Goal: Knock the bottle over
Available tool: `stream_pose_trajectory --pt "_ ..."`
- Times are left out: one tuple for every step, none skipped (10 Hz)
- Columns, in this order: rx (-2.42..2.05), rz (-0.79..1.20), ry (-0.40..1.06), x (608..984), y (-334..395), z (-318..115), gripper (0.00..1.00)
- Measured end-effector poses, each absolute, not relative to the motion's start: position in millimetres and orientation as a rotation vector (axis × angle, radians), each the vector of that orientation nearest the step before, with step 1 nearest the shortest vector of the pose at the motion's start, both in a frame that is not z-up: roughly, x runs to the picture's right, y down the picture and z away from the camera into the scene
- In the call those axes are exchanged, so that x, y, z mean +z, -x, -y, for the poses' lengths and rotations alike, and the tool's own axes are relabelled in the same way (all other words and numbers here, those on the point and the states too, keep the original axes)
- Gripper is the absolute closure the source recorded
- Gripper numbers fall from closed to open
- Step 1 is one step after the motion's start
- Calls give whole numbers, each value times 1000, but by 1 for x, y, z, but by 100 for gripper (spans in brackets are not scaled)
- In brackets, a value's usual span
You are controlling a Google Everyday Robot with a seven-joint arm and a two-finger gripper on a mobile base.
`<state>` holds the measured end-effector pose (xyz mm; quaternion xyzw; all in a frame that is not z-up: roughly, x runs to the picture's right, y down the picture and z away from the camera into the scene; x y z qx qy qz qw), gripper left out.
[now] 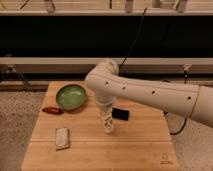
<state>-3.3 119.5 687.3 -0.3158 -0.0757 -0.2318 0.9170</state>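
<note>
A wooden worktop [135, 145] holds a green bowl [70, 96], a red item [52, 110], a pale packet [62, 137] and a black object [120, 114]. The gripper [108, 127] hangs well above its middle.

A wooden table [140, 145] fills the lower part of the frame. A green bowl [70, 95] sits at its upper left. A small red thing [52, 110] lies just left of the bowl. A pale packet [62, 138] lies lower left. A small black thing [120, 114] sits near the middle.

The gripper [108, 125] is at the middle of the table.
</note>
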Motion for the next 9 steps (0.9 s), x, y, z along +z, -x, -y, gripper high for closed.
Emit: stream_pose_trajectory --pt "-481 158 649 687 6 -120 98" --pt "-483 156 644 688 6 -118 98" --pt "-486 156 644 688 7 -117 98" --pt "-490 158 644 687 9 -117 98" --pt "-494 160 644 687 13 -116 98" --pt "-494 160 644 687 14 -115 98" --pt "-494 160 643 687 14 -114 98" --pt "-496 162 642 687 16 -113 98" --pt "-497 165 639 688 18 -111 98"
